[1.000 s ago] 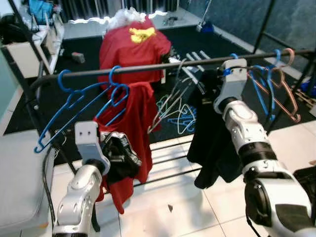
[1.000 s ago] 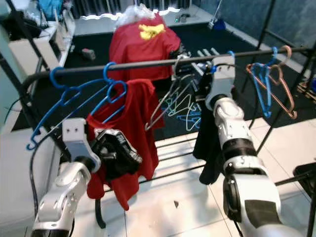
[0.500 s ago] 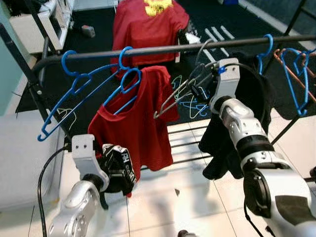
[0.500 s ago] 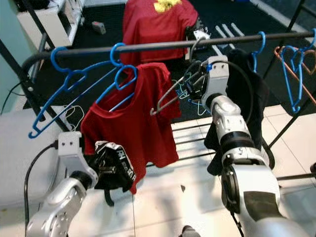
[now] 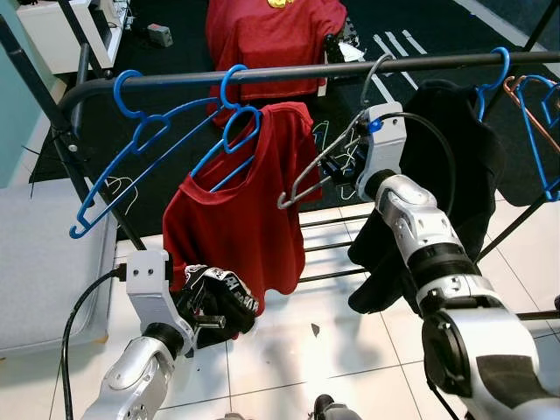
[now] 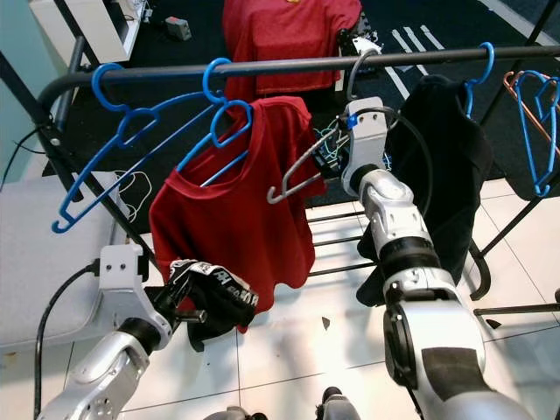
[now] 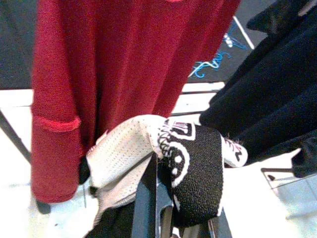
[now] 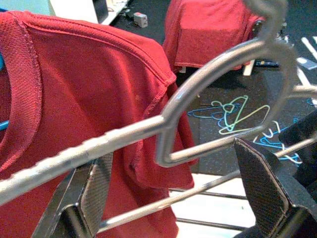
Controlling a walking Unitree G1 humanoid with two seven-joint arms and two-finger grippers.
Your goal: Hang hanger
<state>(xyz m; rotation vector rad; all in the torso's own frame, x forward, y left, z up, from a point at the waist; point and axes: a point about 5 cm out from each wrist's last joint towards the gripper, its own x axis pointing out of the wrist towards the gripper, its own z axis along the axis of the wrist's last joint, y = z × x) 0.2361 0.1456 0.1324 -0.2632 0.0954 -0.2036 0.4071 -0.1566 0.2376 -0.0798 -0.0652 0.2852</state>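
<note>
A dark clothes rail (image 5: 289,73) runs across the scene from left to right. The silver hanger (image 5: 325,160) has its hook over the rail right of centre, its body slanting down to the left. The right gripper (image 8: 171,191) is raised just under the rail at this hanger; its two black fingers (image 8: 86,191) stand spread apart on either side of the hanger's bars, not closed on it. To the left hangs a red shirt (image 5: 241,210) on a blue hanger (image 5: 234,140), with another empty blue hanger (image 5: 131,162) further left on the rail. A black garment (image 5: 446,175) hangs just right of the right arm. Low and near, the left gripper (image 7: 166,218) is closed on a black and white patterned cloth (image 5: 219,293), held in front of the red shirt's lower hem above the white tiled floor (image 5: 350,350).
</note>
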